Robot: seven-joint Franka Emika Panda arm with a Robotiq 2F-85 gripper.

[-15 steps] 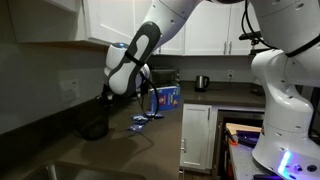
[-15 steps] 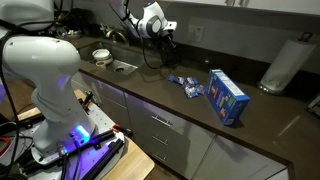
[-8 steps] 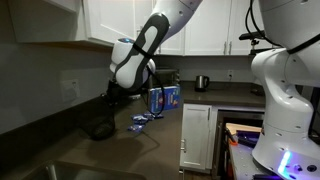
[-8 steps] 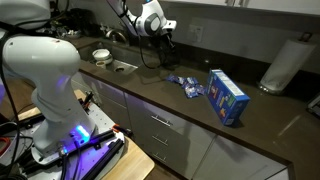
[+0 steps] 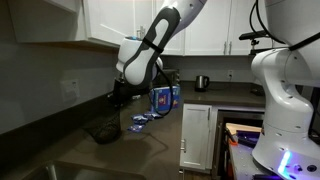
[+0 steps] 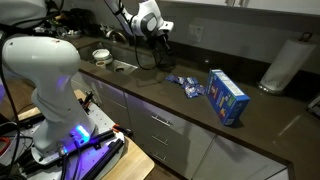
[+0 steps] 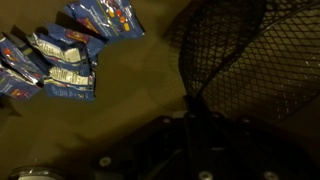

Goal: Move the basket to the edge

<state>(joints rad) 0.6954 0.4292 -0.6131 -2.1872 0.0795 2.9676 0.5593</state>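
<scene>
The black wire-mesh basket (image 5: 102, 129) sits low over the dark countertop; it also shows in an exterior view (image 6: 148, 57) and fills the upper right of the wrist view (image 7: 245, 50). My gripper (image 5: 117, 98) (image 6: 160, 40) is at the basket's rim. In the wrist view a dark finger (image 7: 196, 108) sits on the mesh rim, so the gripper looks shut on it. The countertop's front edge (image 6: 170, 108) runs above white cabinet fronts, some way from the basket.
Blue snack packets (image 7: 65, 55) (image 5: 142, 120) (image 6: 186, 86) lie next to the basket. A blue-and-white box (image 5: 165, 98) (image 6: 227, 96) stands further along. A sink (image 6: 120, 67) is on the other side, and a paper towel roll (image 6: 283, 65) stands at the back.
The arm has shifted a little toward the snack packets, and the basket has moved along with the gripper.
</scene>
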